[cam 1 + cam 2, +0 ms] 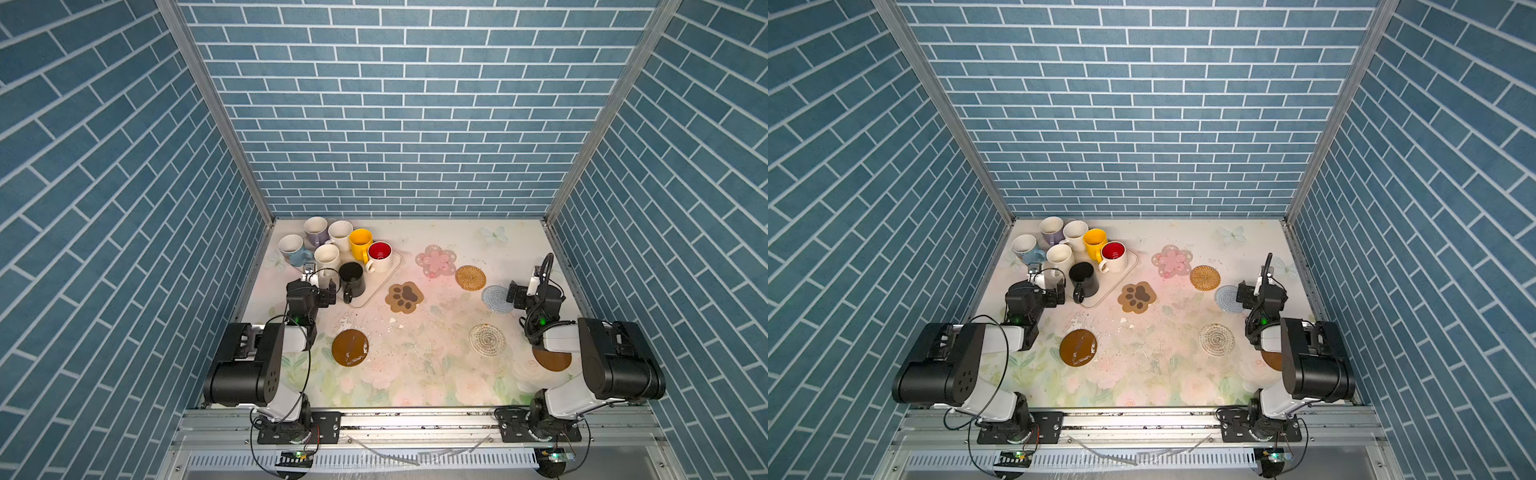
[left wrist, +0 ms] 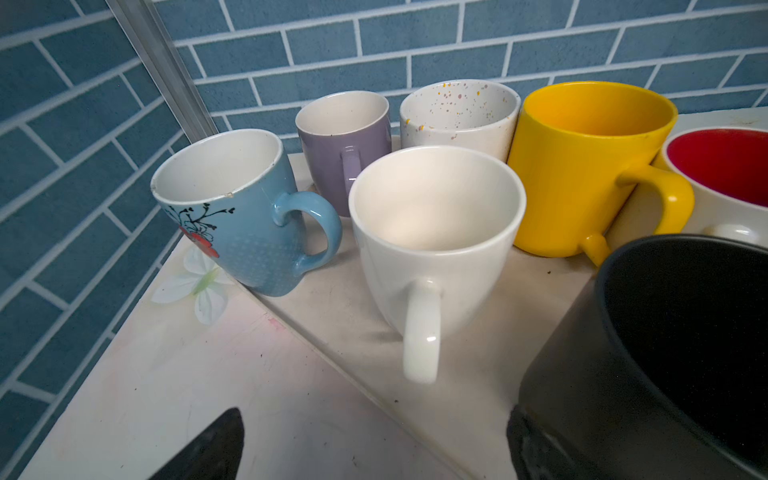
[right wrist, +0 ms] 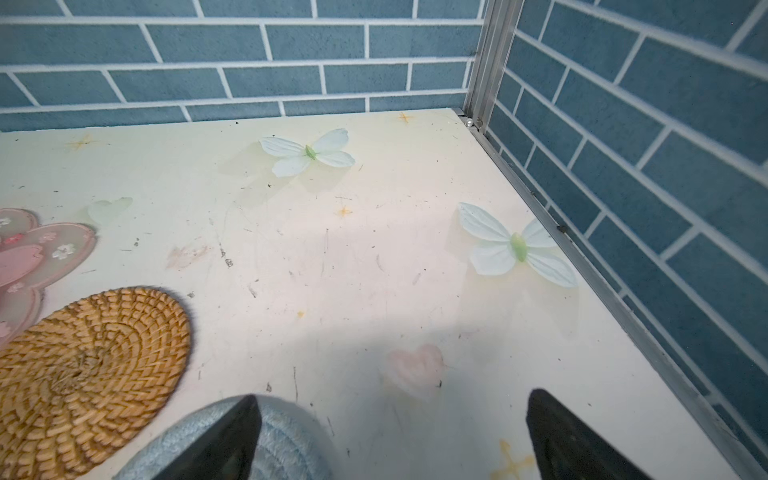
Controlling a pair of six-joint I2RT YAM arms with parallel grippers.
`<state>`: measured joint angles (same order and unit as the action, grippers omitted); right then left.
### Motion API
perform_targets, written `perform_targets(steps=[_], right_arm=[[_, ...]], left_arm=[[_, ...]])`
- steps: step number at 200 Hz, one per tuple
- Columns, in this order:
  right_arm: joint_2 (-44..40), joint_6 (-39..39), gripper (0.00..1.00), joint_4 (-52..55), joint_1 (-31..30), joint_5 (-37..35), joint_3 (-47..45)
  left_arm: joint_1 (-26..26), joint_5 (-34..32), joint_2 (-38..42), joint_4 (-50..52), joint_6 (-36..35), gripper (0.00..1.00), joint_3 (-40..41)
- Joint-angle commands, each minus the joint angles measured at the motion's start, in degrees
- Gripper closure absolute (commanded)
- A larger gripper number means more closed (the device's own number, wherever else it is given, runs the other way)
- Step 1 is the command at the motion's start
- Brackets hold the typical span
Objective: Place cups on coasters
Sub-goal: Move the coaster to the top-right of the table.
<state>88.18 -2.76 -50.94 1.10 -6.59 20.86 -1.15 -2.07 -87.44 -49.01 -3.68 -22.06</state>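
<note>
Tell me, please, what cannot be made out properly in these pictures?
- Brown disc coaster: partly hidden under the right arm, both top views.
- Blue woven coaster: partly covered by the right gripper in a top view; cut by the frame edge, right wrist view.
- Black mug and red-lined mug: cut by the frame edge, left wrist view.
</note>
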Motion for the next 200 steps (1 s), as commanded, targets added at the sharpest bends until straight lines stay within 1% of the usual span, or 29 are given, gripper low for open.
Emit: perform_targets(steps=[1, 160, 186, 200], right_arm=[[0.15, 0.13, 0.01, -0.22, -0.31, -0.09, 0.92], [0.08, -0.33, 0.01, 0.52, 0.23, 1.42, 1.18], [-0.48, 0.53, 0.01, -1.68, 0.06, 2.42, -0.24], [-2.29, 0.45, 0.01, -2.49, -0.14, 1.36, -1.37]], left_arm=[[-0.21, -0.22, -0.01, 0.59, -0.45, 0.01, -0.52], [-0.17, -0.13, -0.01, 0.67, -0.36, 0.01, -0.53], [-0.17, -0.21, 0.27, -0.47, -0.36, 0.01, 0.21], [-0.17, -0.37, 1.16, -2.62, -0.36, 0.01, 1.84]])
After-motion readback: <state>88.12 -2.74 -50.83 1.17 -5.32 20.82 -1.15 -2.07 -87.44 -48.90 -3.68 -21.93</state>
